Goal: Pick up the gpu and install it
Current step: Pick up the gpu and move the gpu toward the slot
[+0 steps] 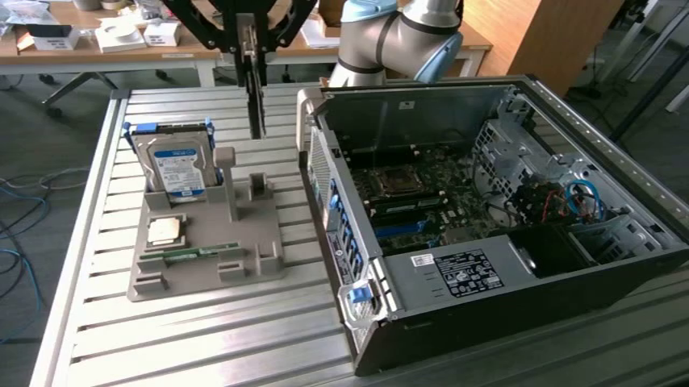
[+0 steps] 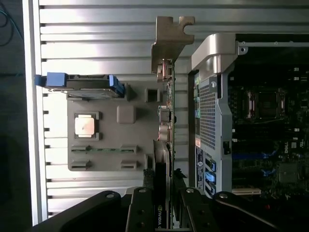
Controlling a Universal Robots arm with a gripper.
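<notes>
Hand (image 1: 253, 44) grips the gpu (image 1: 256, 105); it hangs edge-on beneath, over the table (image 1: 194, 330), beside the open case (image 1: 453, 322).

Black hand (image 1: 254, 50). Thin dark gpu card (image 1: 256, 105), pale silver bracket. Grey plastic holder tray (image 1: 194, 274). Silver hard drive (image 1: 177, 165), blue label, blue rails. Slim green RAM stick (image 1: 199, 251). Ribbed silver aluminium desk (image 1: 215, 339). Black open PC case (image 1: 485, 339), blue cables inside.

Soft, even room light falls on the slatted table (image 1: 215, 339), its metal ribs gleaming pale. Inside the computer case (image 1: 624, 274), shadow pools deep. From the wrist, slats blaze white with glare; the gripper (image 2: 164, 198) and gpu (image 2: 163, 159) read near-black.
</notes>
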